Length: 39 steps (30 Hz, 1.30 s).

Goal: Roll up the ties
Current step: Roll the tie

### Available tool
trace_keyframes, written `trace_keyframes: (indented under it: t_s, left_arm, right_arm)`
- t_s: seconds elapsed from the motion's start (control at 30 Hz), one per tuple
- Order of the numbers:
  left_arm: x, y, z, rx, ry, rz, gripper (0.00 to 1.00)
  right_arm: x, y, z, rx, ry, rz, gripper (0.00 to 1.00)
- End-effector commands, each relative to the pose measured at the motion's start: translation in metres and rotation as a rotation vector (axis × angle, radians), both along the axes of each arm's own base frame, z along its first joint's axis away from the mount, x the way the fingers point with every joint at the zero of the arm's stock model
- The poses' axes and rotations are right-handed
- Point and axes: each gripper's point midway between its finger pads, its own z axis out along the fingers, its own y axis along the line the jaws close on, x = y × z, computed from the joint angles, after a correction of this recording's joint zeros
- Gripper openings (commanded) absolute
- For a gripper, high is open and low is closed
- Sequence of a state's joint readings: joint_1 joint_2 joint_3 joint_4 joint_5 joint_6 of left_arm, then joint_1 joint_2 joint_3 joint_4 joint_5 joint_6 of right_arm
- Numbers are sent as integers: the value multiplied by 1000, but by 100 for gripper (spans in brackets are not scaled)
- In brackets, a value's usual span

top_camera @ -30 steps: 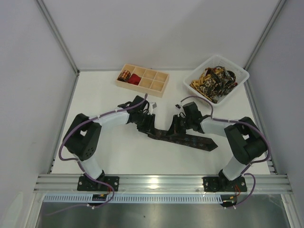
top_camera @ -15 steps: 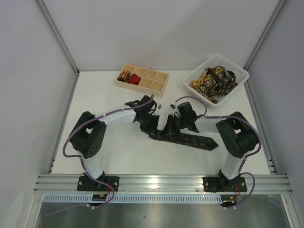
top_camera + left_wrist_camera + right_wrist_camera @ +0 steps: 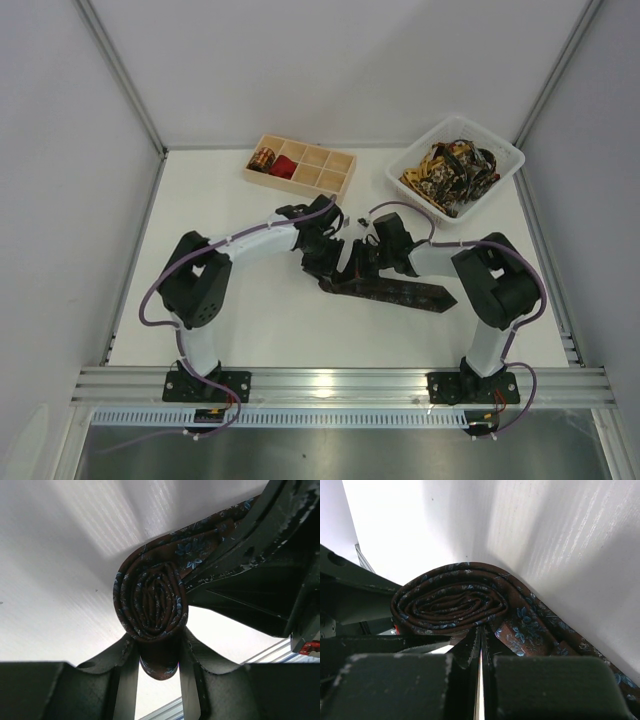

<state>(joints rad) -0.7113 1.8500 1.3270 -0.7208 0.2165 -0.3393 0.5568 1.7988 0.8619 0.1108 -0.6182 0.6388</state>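
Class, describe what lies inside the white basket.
A tangled heap of gold-and-black patterned ties fills the white basket; anything beneath the heap, and the basket's floor, is covered.

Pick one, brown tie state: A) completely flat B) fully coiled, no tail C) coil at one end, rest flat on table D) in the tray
C: the left gripper pinches a coil of the brown tie, and the top view shows the rest lying flat on the table.
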Motion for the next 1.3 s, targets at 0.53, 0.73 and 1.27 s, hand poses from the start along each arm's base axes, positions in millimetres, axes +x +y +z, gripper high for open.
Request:
trace_keyframes:
  t_s: [0.53,0.73,1.27]
  left_arm:
    - [6,-85,40,-280,-17,-36,43]
    - [4,-92,35,-292,-3,-27,40]
    - [-5,-116,32,-264,-50,-47,49]
  right_arm:
    - [3,6,5,39,-19,16,0]
    - [2,-1,10,73,11,0,0]
    - [5,-9,11,72,30,-9,0]
